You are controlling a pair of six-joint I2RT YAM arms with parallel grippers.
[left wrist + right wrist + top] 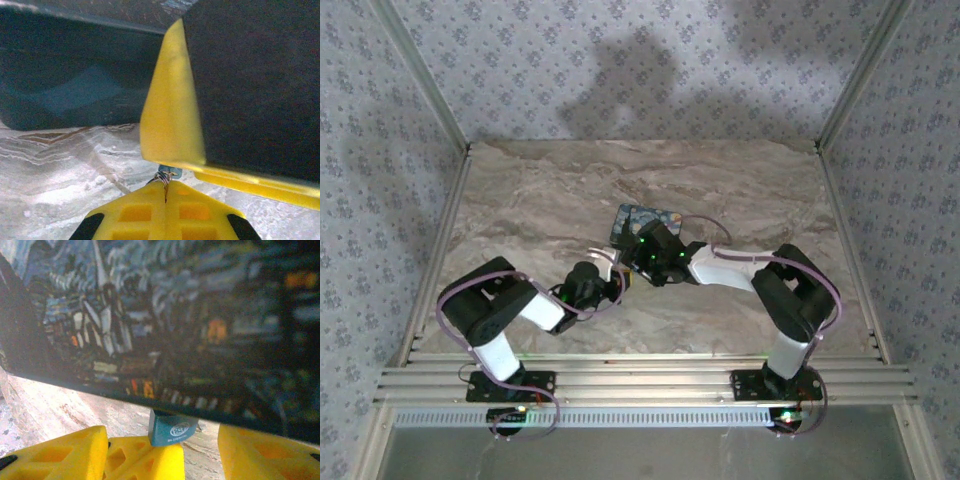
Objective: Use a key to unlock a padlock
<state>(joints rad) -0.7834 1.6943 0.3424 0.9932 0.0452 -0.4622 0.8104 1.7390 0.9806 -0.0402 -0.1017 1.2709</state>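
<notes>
**Left gripper**: fingers were pressed together with the seam shut, clamped on the wire ring of a small blue tab. In the left wrist view the tab stood out just past the tips at 12 o'clock.

**Right gripper**: fingers were apart and gripped nothing. The left gripper's tips and the tab lay between them. The finger at 8 o'clock was just beside those tips, and the finger at 4 o'clock was clear of the tab. In the left wrist view one right finger, yellow with a dark face, rose at 2 o'clock, just beside the tab.

**Box**: blue and painted, it lay directly beyond both grippers, with its lower edge just above the tab. In the top view it was at 12 o'clock from the right gripper, and the left gripper was at 8 o'clock from the right one. All three were close together at mid table.

**Padlock**: its place could not be told.
</notes>
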